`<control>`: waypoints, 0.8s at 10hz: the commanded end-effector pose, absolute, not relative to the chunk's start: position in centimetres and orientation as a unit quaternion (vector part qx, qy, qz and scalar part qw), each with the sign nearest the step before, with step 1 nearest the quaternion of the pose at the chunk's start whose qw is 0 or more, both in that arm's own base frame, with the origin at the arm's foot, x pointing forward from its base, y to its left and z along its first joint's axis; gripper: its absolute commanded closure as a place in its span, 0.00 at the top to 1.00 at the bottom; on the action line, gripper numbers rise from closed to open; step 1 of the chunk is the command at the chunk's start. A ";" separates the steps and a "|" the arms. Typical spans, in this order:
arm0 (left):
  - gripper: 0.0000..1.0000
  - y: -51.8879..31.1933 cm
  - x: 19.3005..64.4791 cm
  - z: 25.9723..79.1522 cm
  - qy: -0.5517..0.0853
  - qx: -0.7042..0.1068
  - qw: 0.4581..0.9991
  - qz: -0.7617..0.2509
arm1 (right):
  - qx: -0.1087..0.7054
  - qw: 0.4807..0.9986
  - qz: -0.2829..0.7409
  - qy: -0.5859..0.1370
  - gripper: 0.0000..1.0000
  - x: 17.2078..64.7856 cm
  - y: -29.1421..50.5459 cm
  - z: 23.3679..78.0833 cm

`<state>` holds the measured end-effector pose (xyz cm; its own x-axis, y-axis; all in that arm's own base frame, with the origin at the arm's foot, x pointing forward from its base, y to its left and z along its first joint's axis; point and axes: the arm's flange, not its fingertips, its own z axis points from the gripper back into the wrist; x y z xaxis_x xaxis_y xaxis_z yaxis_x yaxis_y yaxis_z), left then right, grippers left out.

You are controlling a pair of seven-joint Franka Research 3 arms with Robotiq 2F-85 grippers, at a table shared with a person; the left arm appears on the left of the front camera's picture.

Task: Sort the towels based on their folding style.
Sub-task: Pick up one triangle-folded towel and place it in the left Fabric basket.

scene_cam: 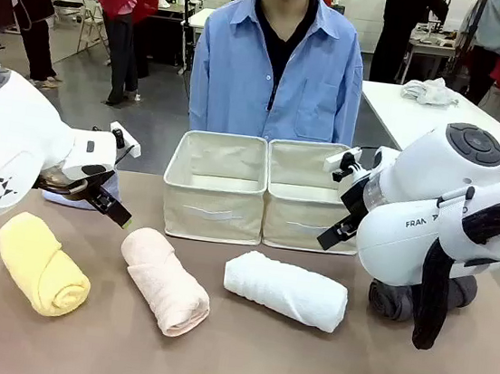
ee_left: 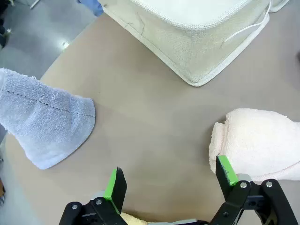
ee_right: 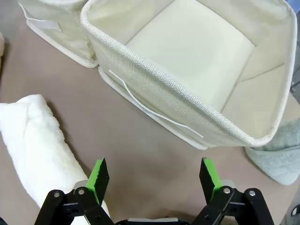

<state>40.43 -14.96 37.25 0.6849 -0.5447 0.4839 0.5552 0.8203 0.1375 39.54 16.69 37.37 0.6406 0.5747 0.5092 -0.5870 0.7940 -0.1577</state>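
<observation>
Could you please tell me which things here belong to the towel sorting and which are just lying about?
Job: yellow towel, pink towel, white towel, dark grey towel, lavender-blue towel, grey-green towel; probably the left bin and right bin, as destinations.
Lying about: crumpled whitish cloth on the far table.

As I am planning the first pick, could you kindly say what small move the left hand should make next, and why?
Probably shift the left hand sideways over the pink roll and lower it: its jaws stand open and empty, the roll lies close beside it, and both bins hold nothing yet.
</observation>
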 end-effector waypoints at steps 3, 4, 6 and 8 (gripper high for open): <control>1.00 -15.0 40.4 37.3 -0.261 -0.010 0.918 -0.300 | 0.011 0.906 0.321 -0.277 1.00 39.5 16.7 37.4; 1.00 -15.0 40.4 37.3 -0.261 -0.010 0.918 -0.300 | 0.011 0.906 0.321 -0.277 1.00 39.5 16.7 37.4; 1.00 -15.0 40.4 37.3 -0.261 -0.010 0.918 -0.300 | 0.011 0.906 0.321 -0.277 1.00 39.5 16.7 37.4; 1.00 -15.0 40.4 37.3 -0.261 -0.010 0.918 -0.300 | 0.011 0.906 0.321 -0.277 1.00 39.5 16.7 37.4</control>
<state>40.43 -14.97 37.25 0.6850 -0.5446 0.4839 0.5552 0.8203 0.1374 39.54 16.69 37.37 0.6405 0.5750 0.5091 -0.5871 0.7939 -0.1580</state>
